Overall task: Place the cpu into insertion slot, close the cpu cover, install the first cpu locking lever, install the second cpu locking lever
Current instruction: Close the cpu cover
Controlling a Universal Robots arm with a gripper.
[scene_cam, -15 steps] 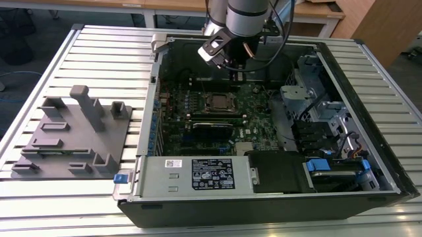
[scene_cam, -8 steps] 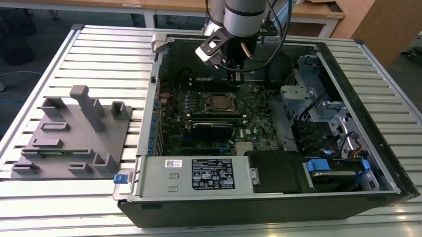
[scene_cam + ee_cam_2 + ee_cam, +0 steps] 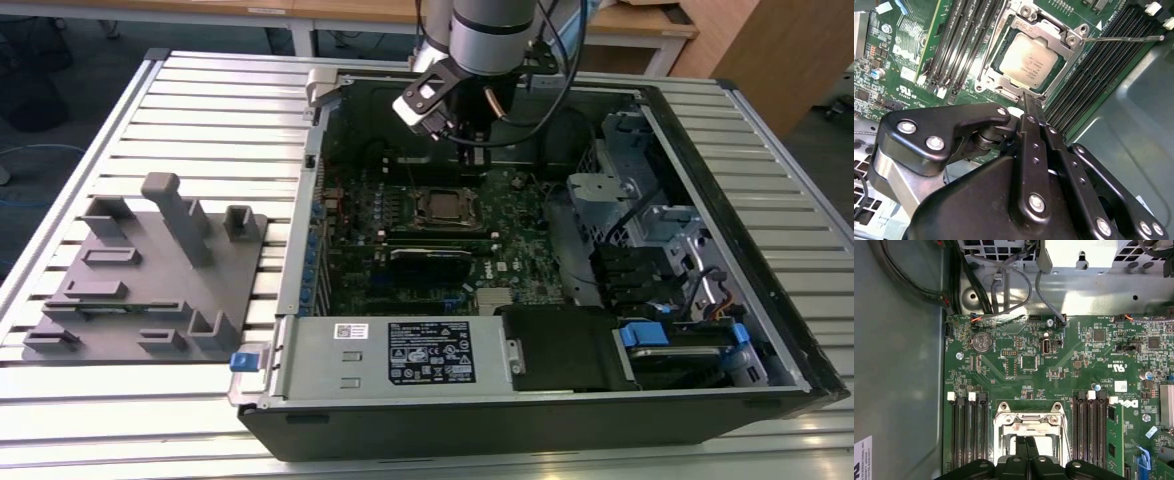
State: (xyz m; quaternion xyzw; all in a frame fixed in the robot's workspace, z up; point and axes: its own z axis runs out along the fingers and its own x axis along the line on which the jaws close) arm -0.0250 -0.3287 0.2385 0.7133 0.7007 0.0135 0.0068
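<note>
Cpu (image 3: 1026, 60) sits in insertion slot (image 3: 988, 75) right ahead of clenched empty pincer (image 3: 1027, 100) tips, cpu cover (image 3: 1051, 30) down over it; thin locking lever (image 3: 1124, 37) further ahead looks unlatched, so probably press it low and steady, tips clear of chip.

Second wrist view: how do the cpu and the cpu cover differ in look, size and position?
Look: the cpu is a solid plate with a pale beige top; the cpu cover is a silvery frame with a square window.
Size: the cpu is smaller than the cpu cover.
Position: the cpu sits in the middle; the cpu cover lies around it, and the cpu shows through its window.
Both are square, metallic and lie flat on the green motherboard.
</note>
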